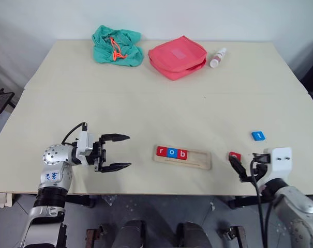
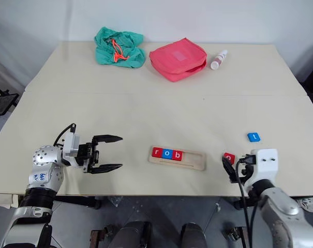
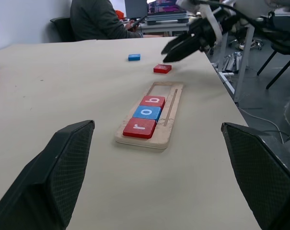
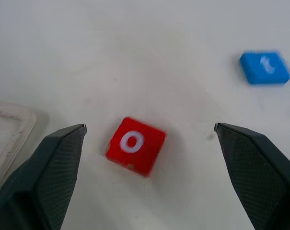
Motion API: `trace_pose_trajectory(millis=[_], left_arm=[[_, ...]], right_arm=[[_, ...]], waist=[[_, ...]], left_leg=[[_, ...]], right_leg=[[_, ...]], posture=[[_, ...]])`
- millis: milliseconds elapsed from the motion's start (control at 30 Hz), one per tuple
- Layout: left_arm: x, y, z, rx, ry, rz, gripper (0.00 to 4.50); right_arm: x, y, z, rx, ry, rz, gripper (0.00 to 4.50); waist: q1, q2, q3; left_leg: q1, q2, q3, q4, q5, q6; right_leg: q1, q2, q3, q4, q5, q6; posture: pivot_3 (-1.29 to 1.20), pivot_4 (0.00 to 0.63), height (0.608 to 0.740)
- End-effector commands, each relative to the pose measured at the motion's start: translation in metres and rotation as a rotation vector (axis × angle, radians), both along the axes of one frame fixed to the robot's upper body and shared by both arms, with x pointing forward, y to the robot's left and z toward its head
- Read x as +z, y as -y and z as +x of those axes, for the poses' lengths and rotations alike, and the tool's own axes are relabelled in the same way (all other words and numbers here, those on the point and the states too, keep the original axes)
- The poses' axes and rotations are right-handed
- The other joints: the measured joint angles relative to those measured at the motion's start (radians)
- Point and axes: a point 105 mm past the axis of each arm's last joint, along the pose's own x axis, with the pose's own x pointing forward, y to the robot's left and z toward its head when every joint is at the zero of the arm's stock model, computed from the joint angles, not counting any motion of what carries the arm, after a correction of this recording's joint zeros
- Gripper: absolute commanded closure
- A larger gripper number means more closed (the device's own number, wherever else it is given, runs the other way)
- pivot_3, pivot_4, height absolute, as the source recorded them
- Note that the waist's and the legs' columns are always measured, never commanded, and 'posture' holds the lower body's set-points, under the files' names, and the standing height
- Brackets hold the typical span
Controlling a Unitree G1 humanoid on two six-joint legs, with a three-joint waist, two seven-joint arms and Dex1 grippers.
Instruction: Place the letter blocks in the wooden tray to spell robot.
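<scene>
Currently: three of five letters seated, fourth block awaiting pickup

Wooden tray [image 1: 182, 157]: lower centre of the head view, lying on the counter [image 1: 146, 108]. Its left portion holds red "r" [image 1: 161, 151], blue "o" [image 1: 171, 152] and red "b" [image 1: 181, 154], side by side; the right portion is bare.

Red "o" block [image 4: 135, 145]: loose on the counter, lower right of the head view, near the tray's right end. It sits skewed between the spread fingers of the right tool [image 1: 242, 166], untouched.

Blue "t" block [image 1: 257, 136]: loose, up and right of the red "o".

Right tool: released, jaws wide, grasping nothing.

Left tool [image 1: 115, 152]: lower left, jaws apart, empty, aimed toward the tray.

Step in hand, by judgement: fetching the second "o". The next move calls for lowering the right tool over the block, squaring to its skew, closing, then seating it against the "b".
</scene>
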Motion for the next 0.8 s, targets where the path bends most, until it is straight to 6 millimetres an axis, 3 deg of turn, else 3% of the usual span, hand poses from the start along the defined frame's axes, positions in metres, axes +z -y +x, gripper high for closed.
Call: trace_pose_trajectory(millis=[33, 333, 800], left_arm=[[0.007, 0.001, 0.001, -0.003, 0.037, -0.003, 0.00], [0.006, 0.002, 0.001, 0.009, 0.041, -0.012, 0.00], [0.002, -0.008, -0.017, 0.067, 0.040, -0.009, 0.00]], right_arm=[[0.015, 0.008, -0.005, 0.178, -0.014, -0.086, 0.03], [0.019, 0.021, 0.006, 0.572, -0.182, -0.324, 0.03], [0.013, 0.021, 0.041, 0.826, -0.281, -0.492, 0.03]], waist=[[0.000, 0.000, 0.000], [0.000, -0.001, 0.000], [0.006, -0.001, 0.000]], left_leg=[[0.000, 0.000, 0.000, 0.000, 0.000, 0.000], [0.000, 0.000, 0.001, 0.001, 0.000, 0.001], [-0.002, 0.000, -0.001, 0.004, 0.000, 0.001]], right_leg=[[0.000, 0.000, 0.000, 0.000, 0.000, 0.000], [0.003, 0.000, -0.001, -0.005, 0.000, 0.000], [0.003, -0.001, -0.004, -0.006, 0.000, 0.000]], posture=[[0.00, 0.150, 0.740], [0.00, 0.150, 0.740], [0.00, 0.150, 0.740]])
